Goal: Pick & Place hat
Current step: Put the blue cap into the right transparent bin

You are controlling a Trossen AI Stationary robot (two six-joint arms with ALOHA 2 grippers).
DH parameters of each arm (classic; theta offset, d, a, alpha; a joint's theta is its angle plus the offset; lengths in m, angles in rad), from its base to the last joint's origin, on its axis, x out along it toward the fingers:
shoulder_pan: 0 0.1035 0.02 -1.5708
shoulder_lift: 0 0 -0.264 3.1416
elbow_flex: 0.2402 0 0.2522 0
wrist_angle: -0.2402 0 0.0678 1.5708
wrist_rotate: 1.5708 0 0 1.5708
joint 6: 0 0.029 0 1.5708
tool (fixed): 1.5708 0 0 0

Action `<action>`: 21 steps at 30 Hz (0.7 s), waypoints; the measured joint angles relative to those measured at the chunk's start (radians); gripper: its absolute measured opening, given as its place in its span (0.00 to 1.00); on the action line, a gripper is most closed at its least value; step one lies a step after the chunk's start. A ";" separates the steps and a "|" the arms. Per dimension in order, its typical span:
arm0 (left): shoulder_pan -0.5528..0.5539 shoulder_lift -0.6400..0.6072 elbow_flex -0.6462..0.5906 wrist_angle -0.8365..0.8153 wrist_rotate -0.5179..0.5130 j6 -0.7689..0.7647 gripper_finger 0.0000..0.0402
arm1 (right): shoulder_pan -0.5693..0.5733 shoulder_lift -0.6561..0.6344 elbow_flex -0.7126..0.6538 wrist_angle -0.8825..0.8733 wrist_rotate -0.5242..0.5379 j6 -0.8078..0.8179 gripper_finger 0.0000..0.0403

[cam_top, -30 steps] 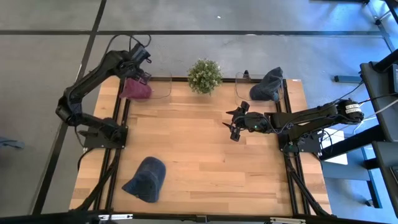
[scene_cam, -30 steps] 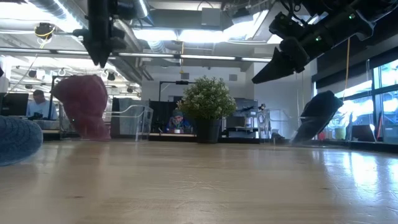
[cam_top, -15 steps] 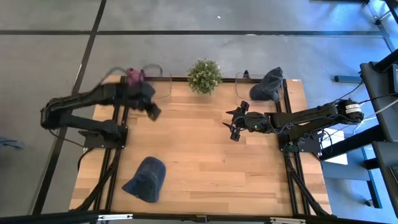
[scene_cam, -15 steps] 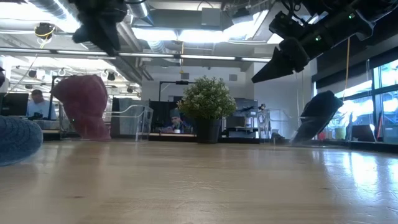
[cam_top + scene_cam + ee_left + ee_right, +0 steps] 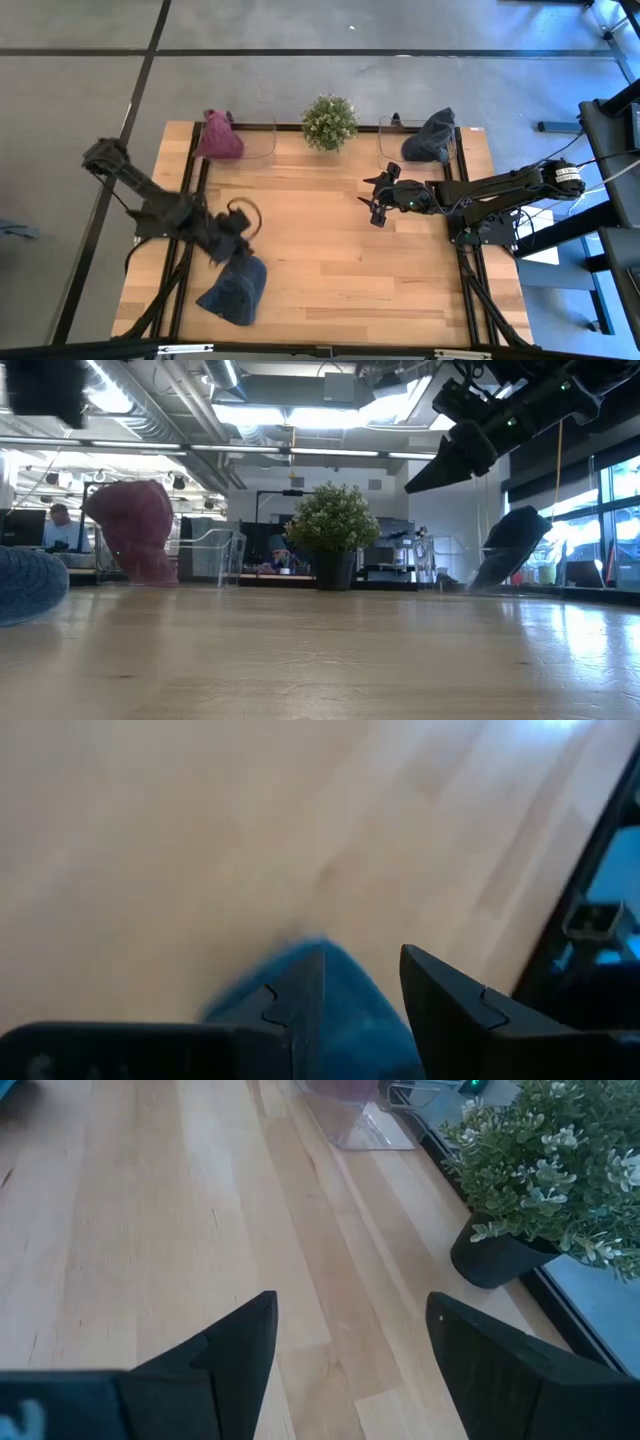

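A blue hat (image 5: 236, 290) lies on the table near its near left corner. It also shows in the low view (image 5: 22, 586) and in the left wrist view (image 5: 345, 1015). My left gripper (image 5: 232, 246) hovers open above the hat's far edge, and its fingers (image 5: 295, 1005) do not touch it. A maroon hat (image 5: 218, 138) sits on a clear stand at the far left. A dark blue hat (image 5: 430, 135) leans on a clear stand at the far right. My right gripper (image 5: 375, 206) waits open above the table's middle right (image 5: 350, 1340).
A potted plant (image 5: 329, 121) stands at the middle of the far edge, between the two clear stands (image 5: 212, 555). Bare wooden table (image 5: 330, 260) lies between the arms. A person sits behind the table in the low view (image 5: 62, 520).
My left arm has swung from above the maroon hat at the far left toward the table's near edge. It has come down over the blue hat. The maroon hat has stayed on its stand.
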 joint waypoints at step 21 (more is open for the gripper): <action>-0.277 0.392 0.106 -0.087 0.144 0.530 0.32 | 0.001 0.000 0.000 0.000 -0.108 0.214 0.63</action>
